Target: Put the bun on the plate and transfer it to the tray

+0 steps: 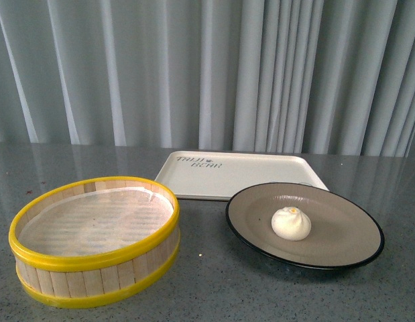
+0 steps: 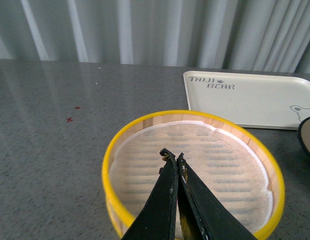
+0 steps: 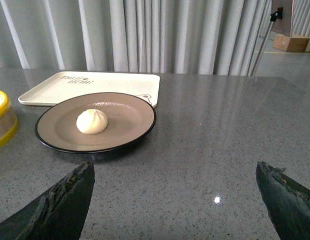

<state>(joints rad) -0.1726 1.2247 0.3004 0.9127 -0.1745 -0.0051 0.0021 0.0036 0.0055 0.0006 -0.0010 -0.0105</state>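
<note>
Bun sits on the plate already, just off its centre, so the job now looks like the plate-to-tray carry. Right gripper hangs with its fingers spread wide and nothing between them. The plate lies ahead and to the left of it, well apart, with the tray just beyond the plate's far edge. That plate looks stiff and fairly weighty, and its glossy black rim is likely slippery. I'd pinch the rim on the side nearest the gripper and keep it level, because the soft, light bun could roll. Left gripper has its fingers pressed together, empty, hovering over the paper-lined steamer basket
</note>
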